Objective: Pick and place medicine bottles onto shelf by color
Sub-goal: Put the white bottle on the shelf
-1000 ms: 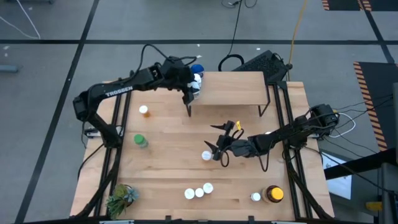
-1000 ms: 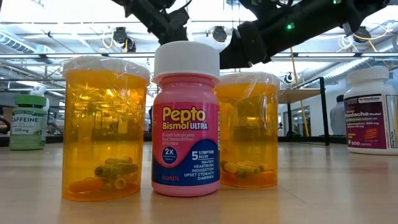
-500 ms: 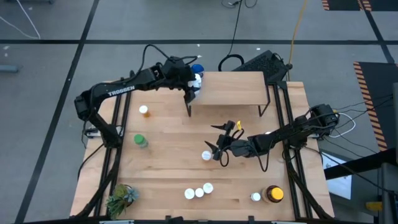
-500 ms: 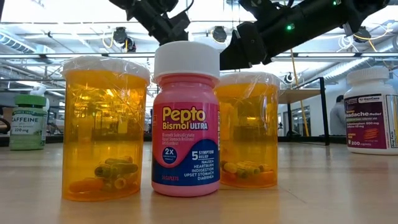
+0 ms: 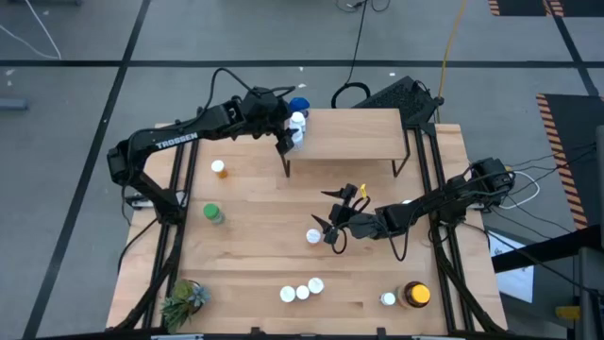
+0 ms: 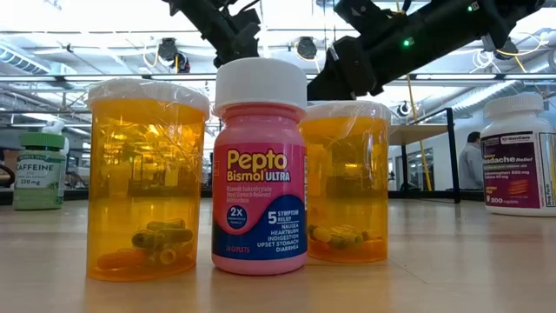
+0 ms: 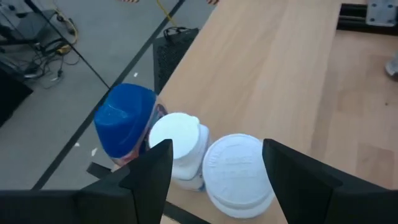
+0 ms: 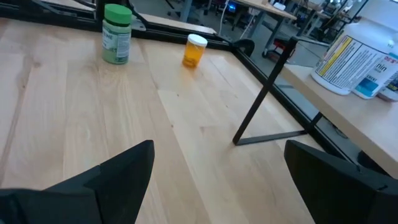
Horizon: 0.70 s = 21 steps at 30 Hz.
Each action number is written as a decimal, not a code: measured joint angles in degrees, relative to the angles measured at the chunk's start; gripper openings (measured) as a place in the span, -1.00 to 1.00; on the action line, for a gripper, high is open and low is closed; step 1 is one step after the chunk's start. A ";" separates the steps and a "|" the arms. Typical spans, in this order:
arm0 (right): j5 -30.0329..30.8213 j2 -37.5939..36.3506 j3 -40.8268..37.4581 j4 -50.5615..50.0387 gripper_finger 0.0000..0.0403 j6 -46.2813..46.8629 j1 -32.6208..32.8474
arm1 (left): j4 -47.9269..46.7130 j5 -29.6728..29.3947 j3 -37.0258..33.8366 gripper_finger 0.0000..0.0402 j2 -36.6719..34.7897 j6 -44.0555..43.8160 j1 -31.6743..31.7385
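Note:
The shelf (image 5: 354, 132) stands at the table's far side. At its left end stand a blue-capped bottle (image 7: 124, 121) and two white-capped bottles (image 7: 177, 142) (image 7: 239, 177). My left gripper (image 7: 214, 174) hovers open just over them, its fingers either side of the larger white cap; I see no touch. My right gripper (image 5: 328, 229) is open low over mid-table, beside a white-capped bottle (image 5: 312, 236) that stands on the tabletop. That bottle does not show in the right wrist view.
On the tabletop stand a green bottle (image 5: 213, 213) and an orange bottle (image 5: 219, 168) at the left. Three white-capped bottles (image 5: 302, 291) stand near the front edge, with a white bottle (image 5: 388, 299) and an amber jar (image 5: 415, 295) front right. A plant (image 5: 184, 300) is front left.
My left gripper has barely moved and is still over the shelf's left end. The bottles there have stayed standing.

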 joint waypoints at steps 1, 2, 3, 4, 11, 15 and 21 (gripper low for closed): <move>0.00 0.00 0.00 0.01 0.77 0.02 0.00 | -0.31 0.78 0.00 0.26 0.00 -0.01 0.00; 0.00 0.00 0.00 0.02 0.77 0.04 0.00 | -0.64 1.45 0.00 0.26 0.02 0.00 0.00; -0.01 0.00 0.00 0.05 0.77 0.06 0.03 | -0.80 2.02 0.00 0.26 0.02 0.05 -0.02; -0.02 0.00 0.00 0.04 0.77 0.21 0.09 | -0.92 2.36 0.00 0.26 0.02 0.40 -0.16; -0.22 0.00 0.00 0.06 0.77 1.05 0.44 | -1.71 2.46 0.00 0.26 0.02 1.85 -0.39; -0.22 0.00 0.00 0.08 0.77 1.05 0.42 | -2.72 2.52 -0.01 0.25 0.84 3.80 -0.73; -0.22 0.00 0.00 0.60 0.77 0.77 0.42 | -3.22 2.70 0.00 0.16 1.33 4.39 -0.76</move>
